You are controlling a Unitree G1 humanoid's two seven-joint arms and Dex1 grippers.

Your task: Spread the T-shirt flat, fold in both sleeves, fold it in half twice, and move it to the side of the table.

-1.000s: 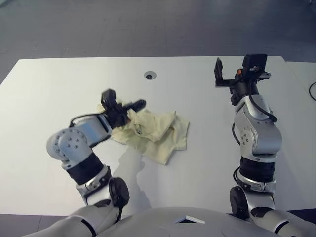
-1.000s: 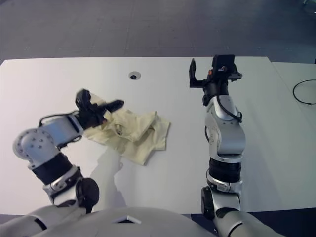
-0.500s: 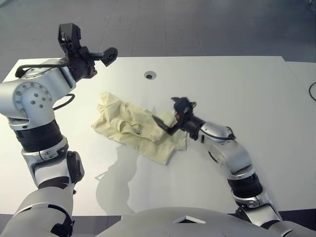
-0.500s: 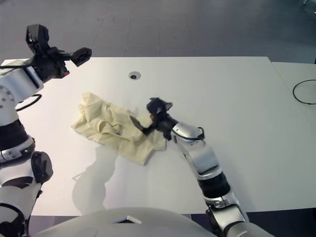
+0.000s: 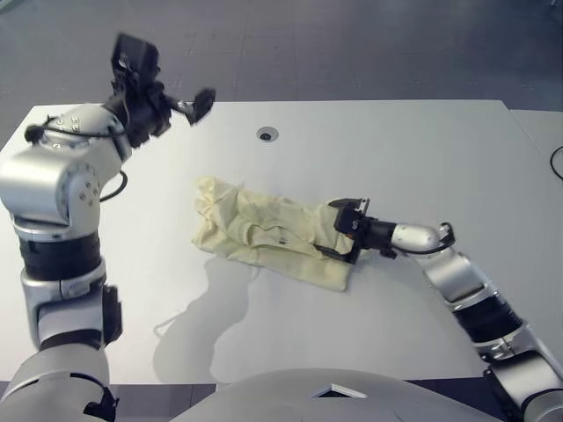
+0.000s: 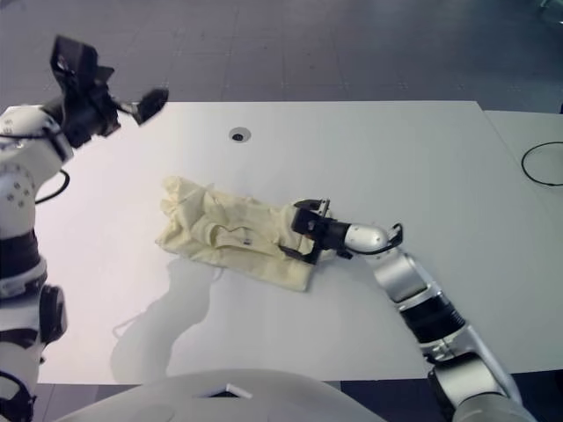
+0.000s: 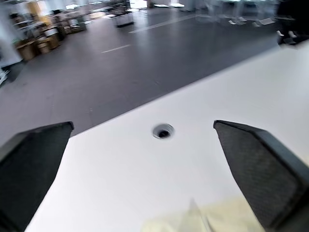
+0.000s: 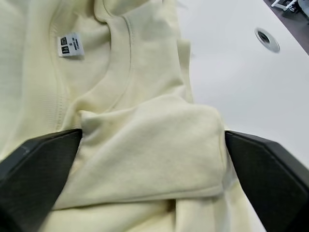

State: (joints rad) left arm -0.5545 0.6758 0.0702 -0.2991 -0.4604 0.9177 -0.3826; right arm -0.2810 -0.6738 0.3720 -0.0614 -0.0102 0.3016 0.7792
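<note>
Stretching low along the near right of the worktop point(image 5: 413, 158), the right arm had dropped and straightened in the last half second. Its right gripper point(image 5: 341, 230) now sat at the right-hand end of the T-shirt point(image 5: 264, 230), fingers spread to either side of a bunched fold and not closed on it. The pale yellow shirt had shifted toward the robot's right and drawn out into a longer, lower heap, while the cable hole point(image 5: 267, 134) kept its place, so the cloth had moved and not the camera. I judged this an early pull in the spreading step. The shirt was still rumpled and doubled over itself near the middle of the worktop, with no sleeve laid out, so the folds and the move to the side were all ahead. Farther off, the left gripper point(image 5: 170, 76) hung high over the far left corner, much where it had been half a second before. Its fingers were wide apart and empty, well clear of the cloth it had touched a second ago. The right wrist view gave what the head views could not: the neckband point(image 8: 120, 53) and a white neck label point(image 8: 70, 44) lying just past the fold between the fingers point(image 8: 34, 174). The left wrist view showed its own spread fingers point(image 7: 260, 169) framing the cable hole, with hall floor point(image 7: 120, 58) beyond.
</note>
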